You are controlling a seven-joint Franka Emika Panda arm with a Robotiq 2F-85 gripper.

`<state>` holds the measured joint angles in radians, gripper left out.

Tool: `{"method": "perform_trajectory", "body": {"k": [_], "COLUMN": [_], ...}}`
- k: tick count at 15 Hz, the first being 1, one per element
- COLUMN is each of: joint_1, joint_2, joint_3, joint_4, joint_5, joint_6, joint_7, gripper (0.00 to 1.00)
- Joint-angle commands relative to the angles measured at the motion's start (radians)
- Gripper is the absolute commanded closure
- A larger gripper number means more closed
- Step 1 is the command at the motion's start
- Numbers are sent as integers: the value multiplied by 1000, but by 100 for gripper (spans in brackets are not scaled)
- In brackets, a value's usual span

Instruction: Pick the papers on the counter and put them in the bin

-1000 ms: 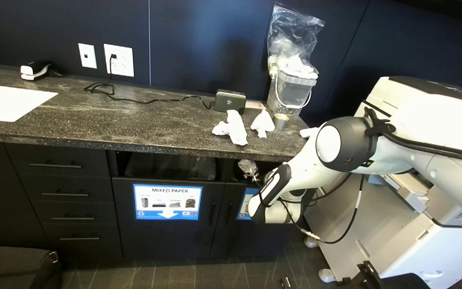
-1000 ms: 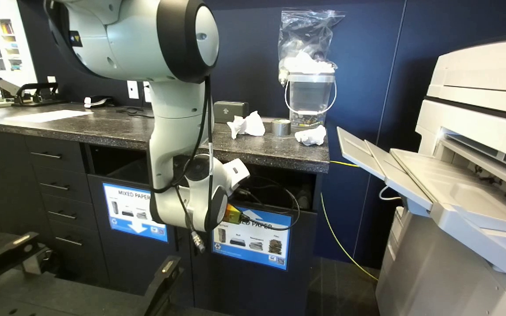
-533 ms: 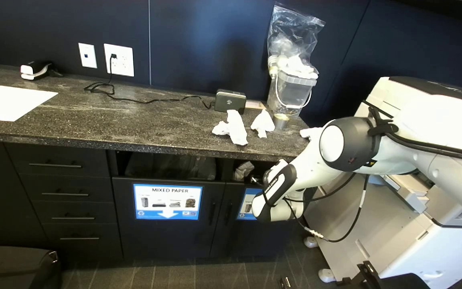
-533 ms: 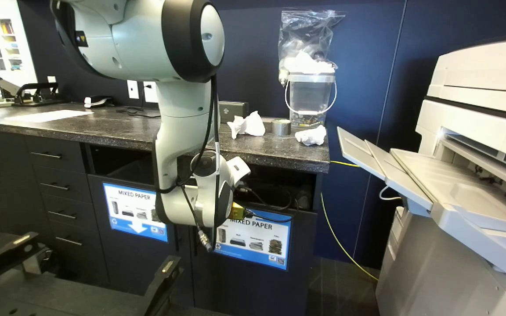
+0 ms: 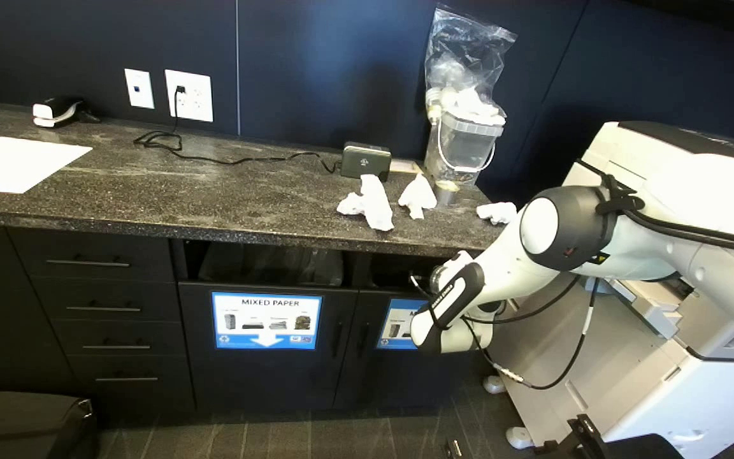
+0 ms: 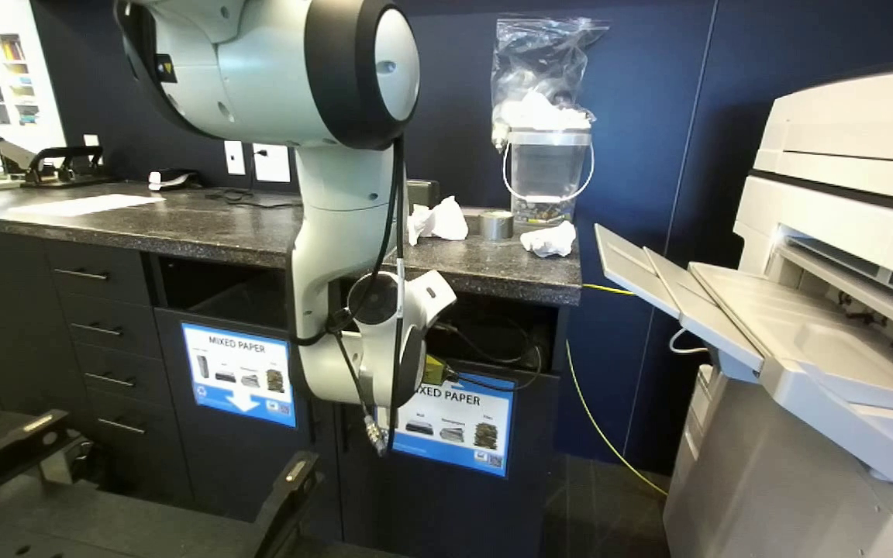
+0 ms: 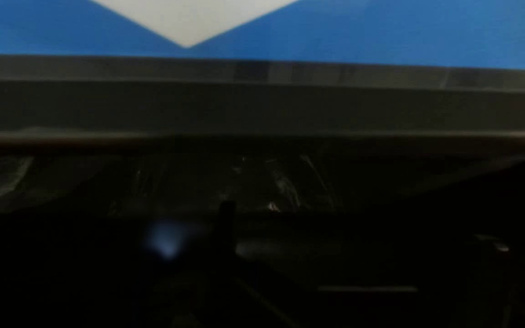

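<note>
Paper wads [image 5: 375, 203] on counter [image 5: 233, 197], bucket [image 6: 549, 170] behind

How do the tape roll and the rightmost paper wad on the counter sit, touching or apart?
Apart: an exterior view shows bare countertop between the silver tape roll and that paper wad.

Between the flat sheet [image 5: 20, 164] and the nearest crumpled paper [image 5: 373, 207], the counter [image 5: 233, 197] offers broad frontal access, bounded behind by a black cable [image 5: 239, 161]. A dark box [image 5: 362, 159] and a bucket [image 6: 547, 170] close the rear; a tape roll [image 6: 496, 225] narrows the gap between middle paper [image 5: 417, 194] and end paper [image 6: 549, 240]. The arm [image 6: 344, 186] partly blocks the cabinet opening [image 6: 512, 310] nearer the printer [image 6: 811, 341]; the farther opening [image 5: 271, 262] stands clear of it.
</note>
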<state>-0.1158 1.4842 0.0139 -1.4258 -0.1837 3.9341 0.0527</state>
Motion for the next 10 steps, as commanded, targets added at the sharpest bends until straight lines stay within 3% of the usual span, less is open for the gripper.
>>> {"method": "perform_trajectory", "body": {"k": [1, 5, 10], "joint_1": [-71, -91, -80], "joint_2": [0, -82, -253], "joint_3": [8, -19, -27], "joint_4": [-29, -162, -379], "joint_5": [-87, -88, -56], "joint_6": [119, 79, 107], "joint_7": [61, 69, 47], "gripper": [0, 0, 0]}}
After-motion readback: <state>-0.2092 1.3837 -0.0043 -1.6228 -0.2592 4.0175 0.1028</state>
